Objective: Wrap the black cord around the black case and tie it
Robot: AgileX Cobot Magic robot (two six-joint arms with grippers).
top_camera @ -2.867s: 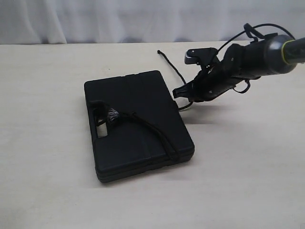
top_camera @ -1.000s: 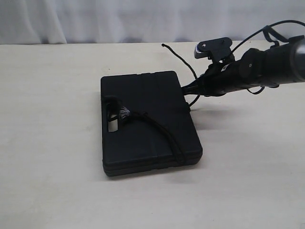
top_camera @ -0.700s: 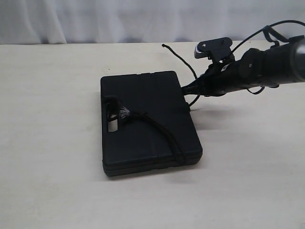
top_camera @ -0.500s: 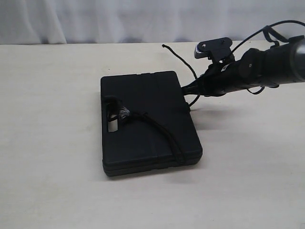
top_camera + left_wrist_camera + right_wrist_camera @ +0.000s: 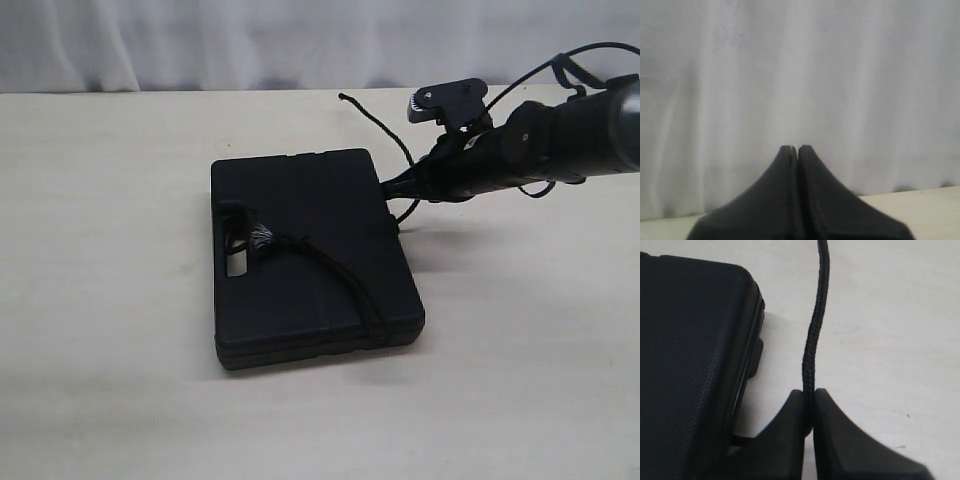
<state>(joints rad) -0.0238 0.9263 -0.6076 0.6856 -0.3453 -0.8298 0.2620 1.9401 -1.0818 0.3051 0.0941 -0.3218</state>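
On the pale desk [image 5: 110,300], a flat, matte black plastic case [image 5: 300,200] lies with a thin black braided cord [image 5: 812,330] draped across its lid, frayed tuft by the handle slot [image 5: 237,262]. Beside the case's right edge, the right gripper [image 5: 809,396] is clamped on the cord, apparently to draw it taut for wrapping. The left gripper [image 5: 797,149] is closed and empty, facing a white curtain [image 5: 790,75].

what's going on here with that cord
The right gripper is shut on the black cord just beside the black case. From the frayed end at the handle slot, the cord crosses the top and drops over the near edge. The left gripper is shut, empty, and away from the case.
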